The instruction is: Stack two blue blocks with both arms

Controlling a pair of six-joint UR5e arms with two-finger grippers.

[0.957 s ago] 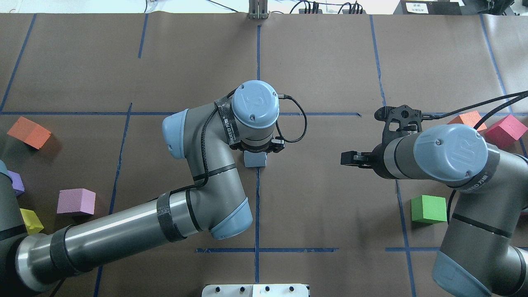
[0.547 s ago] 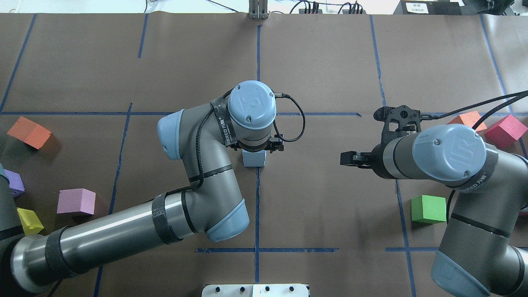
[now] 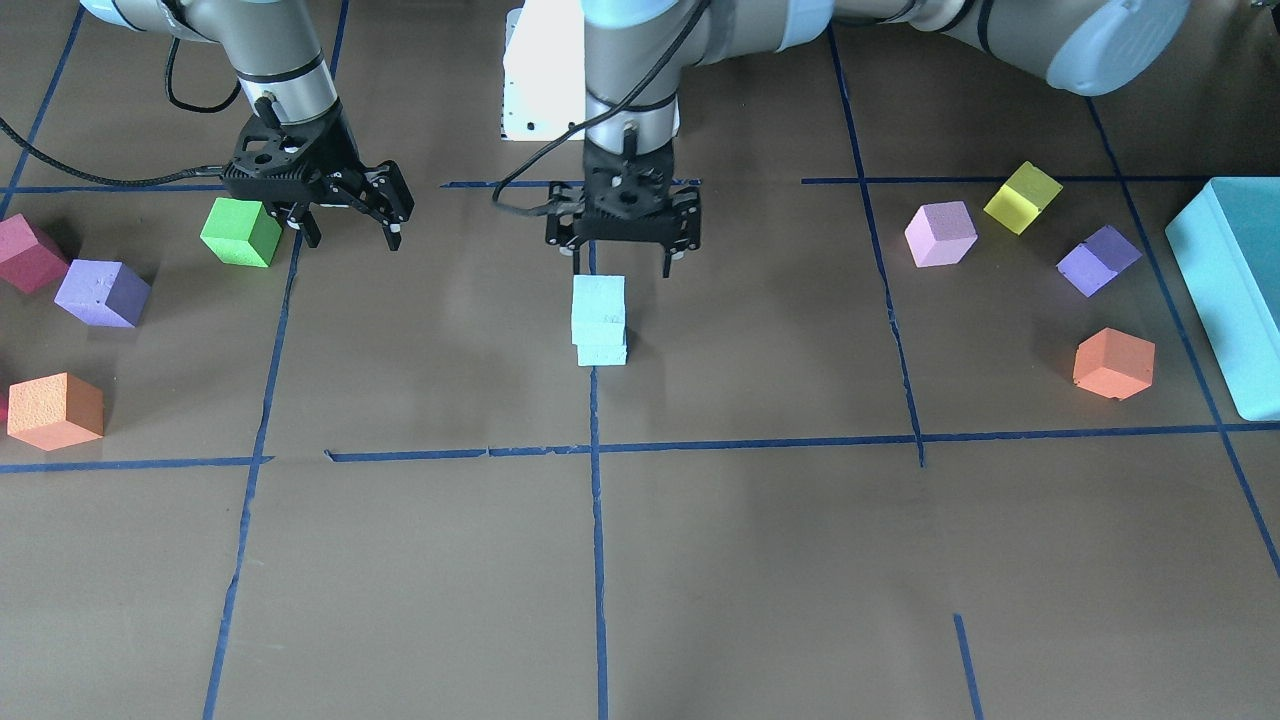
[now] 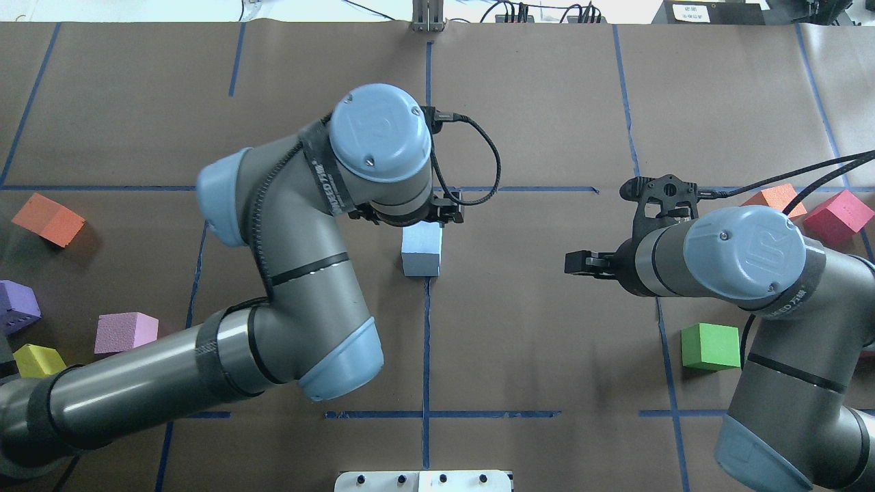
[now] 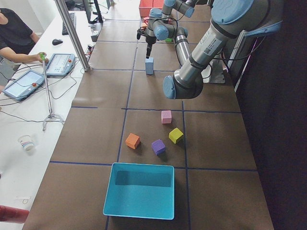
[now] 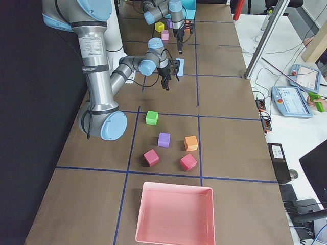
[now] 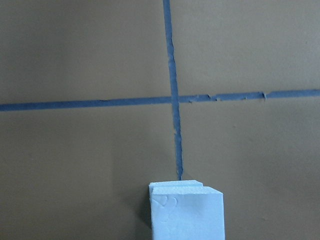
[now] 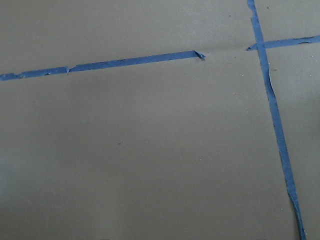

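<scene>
The two blue blocks stand stacked on the centre tape line, the upper block (image 3: 598, 300) on the lower block (image 3: 602, 353). The stack also shows in the overhead view (image 4: 422, 249) and at the bottom edge of the left wrist view (image 7: 186, 212). My left gripper (image 3: 620, 262) is open and empty, raised just above and behind the stack, touching neither block. My right gripper (image 3: 352, 235) is open and empty, hanging high over bare table beside a green cube (image 3: 240, 232), well away from the stack.
On my left side lie pink (image 3: 940, 233), yellow (image 3: 1021, 197), purple (image 3: 1098, 260) and orange (image 3: 1113, 363) cubes, and a large teal box (image 3: 1230, 290). On my right side lie red (image 3: 28, 252), purple (image 3: 101, 293) and orange (image 3: 55, 410) cubes. A pink tray (image 6: 175, 214) sits at the table's end.
My left arm has lifted and drawn back from the stack, uncovering the top block in the overhead view. The right arm has not moved.
</scene>
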